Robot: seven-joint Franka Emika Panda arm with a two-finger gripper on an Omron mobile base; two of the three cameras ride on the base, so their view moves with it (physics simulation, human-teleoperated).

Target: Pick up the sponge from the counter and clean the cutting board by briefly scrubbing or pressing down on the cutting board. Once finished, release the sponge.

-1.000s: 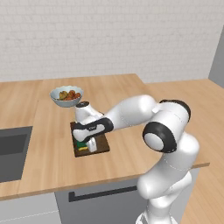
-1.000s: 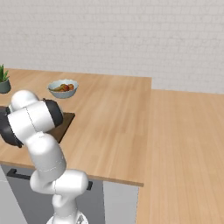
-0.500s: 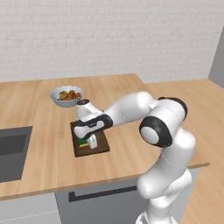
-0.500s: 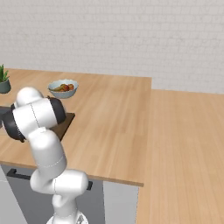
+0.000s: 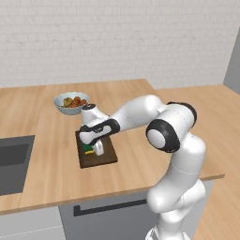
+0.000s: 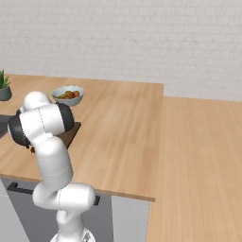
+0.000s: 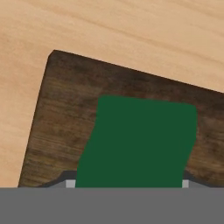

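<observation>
Green-topped sponge (image 7: 138,142) is pinched in the pincer (image 5: 93,148) and pressed on the cutting board (image 5: 105,157); release is not yet done

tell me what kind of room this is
A kitchen, rendered rather than real: a wooden counter with a sink set in, a cutting board on it, and a bowl of food nearby.

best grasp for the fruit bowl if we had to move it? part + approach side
Probably the rim of the bowl, from straight above, one finger inside and one outside. Its wall is thin and open-topped, it stands upright on the counter, and the fruit sits mid-bowl, leaving the edge free.
</observation>
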